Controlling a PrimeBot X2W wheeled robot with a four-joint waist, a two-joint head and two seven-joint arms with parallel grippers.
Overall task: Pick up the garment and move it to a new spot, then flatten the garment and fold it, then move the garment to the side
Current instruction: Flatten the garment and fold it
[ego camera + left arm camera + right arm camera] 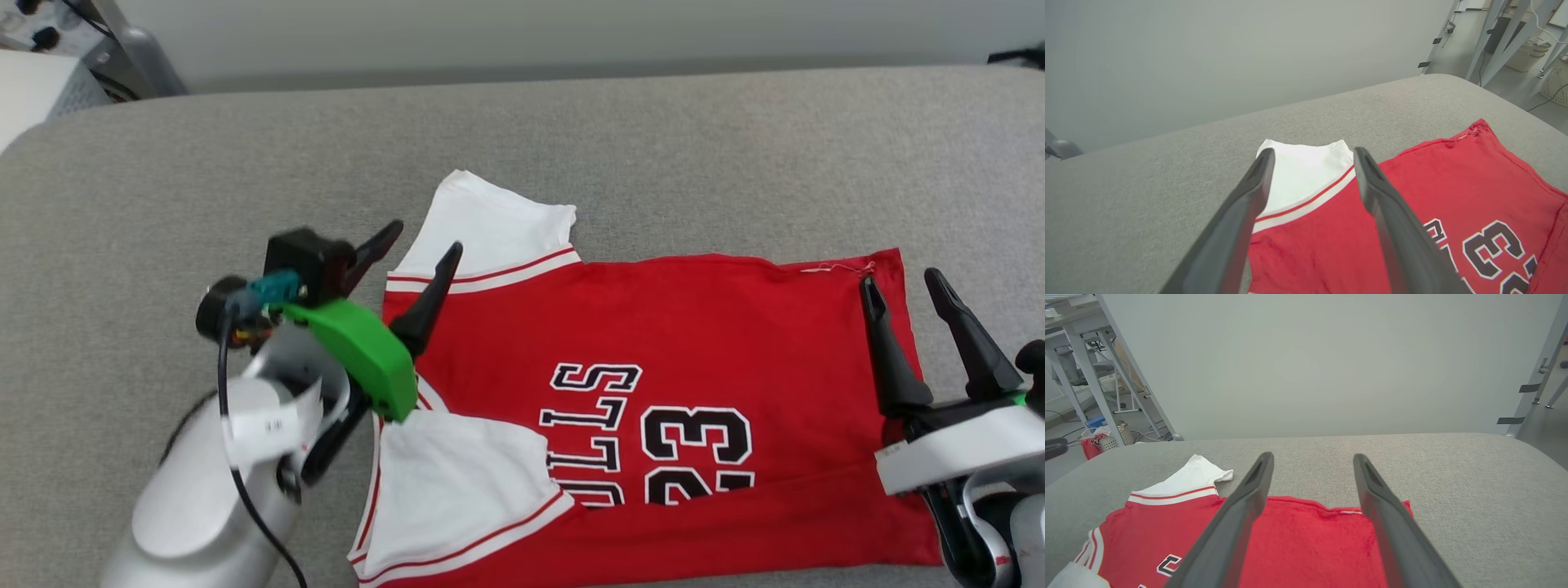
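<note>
Tabletop: grey woven cover, coarse weave, rounded corners.

Shirt: red knit, near side folded in over the front, on the near half of the tabletop, well clear of the far edge. Hem toward the right, collar end toward the left. Two white short sleeves with red-and-white striped bands: far sleeve lies flat, near sleeve is folded over the chest. Black, white-outlined lettering faces up.

Left gripper: tapered dark fingers spread, empty, over the far shoulder seam; contact unclear.

Right gripper: fingers spread, empty, straddling the hem's far corner.
</note>
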